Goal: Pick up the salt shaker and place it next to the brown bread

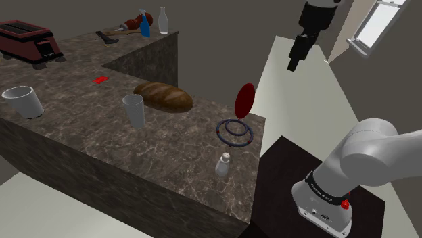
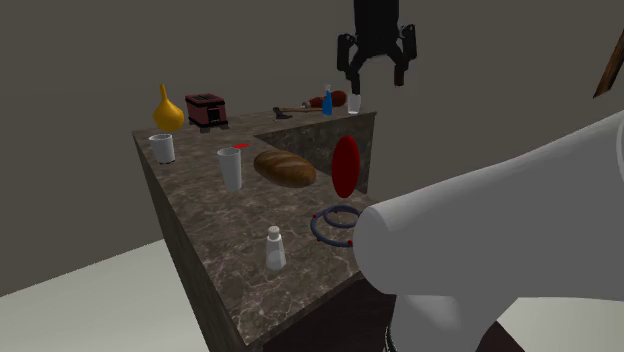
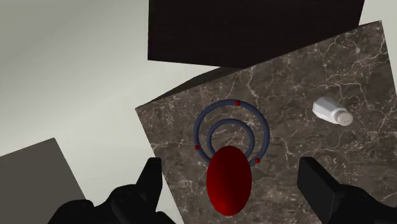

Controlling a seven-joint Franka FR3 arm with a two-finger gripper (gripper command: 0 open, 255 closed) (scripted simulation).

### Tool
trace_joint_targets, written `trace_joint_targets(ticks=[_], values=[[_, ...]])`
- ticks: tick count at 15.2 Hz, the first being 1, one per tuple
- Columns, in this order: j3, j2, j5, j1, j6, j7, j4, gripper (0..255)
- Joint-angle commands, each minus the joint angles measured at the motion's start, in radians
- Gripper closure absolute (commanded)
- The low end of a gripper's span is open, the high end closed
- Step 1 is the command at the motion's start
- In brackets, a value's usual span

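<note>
The salt shaker (image 1: 222, 164) (image 2: 274, 248) (image 3: 332, 110) is a small clear bottle with a pale cap, upright near the counter's front edge. The brown bread loaf (image 1: 163, 96) (image 2: 285, 167) lies further back on the dark marble counter (image 1: 101, 135). My black gripper (image 1: 295, 55) (image 2: 376, 77) (image 3: 234, 184) hangs high above the counter's end, open, with nothing between its fingers. In the wrist view the shaker stands off to one side of the right finger, apart from it.
A red disc (image 1: 244, 101) (image 2: 345, 167) (image 3: 228, 180) stands on a blue ring stand (image 1: 235, 131) (image 3: 230, 130) between shaker and bread. A white cup (image 1: 134, 110) is beside the loaf, a mug (image 1: 24, 101) and a toaster (image 1: 28, 42) further off. Bottles (image 1: 162, 21) stand at the back.
</note>
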Motion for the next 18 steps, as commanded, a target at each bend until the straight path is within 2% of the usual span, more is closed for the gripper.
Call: trace_joint_targets(ticks=[1, 10, 18], values=[[0.0, 0.0, 0.0, 0.0, 0.0, 0.0, 0.0, 0], [0.083, -0.035, 0.132, 0.043, 0.242, 0.147, -0.271, 0], [0.185, 0.044, 0.266, 0.102, 0.508, 0.268, -0.439, 0]])
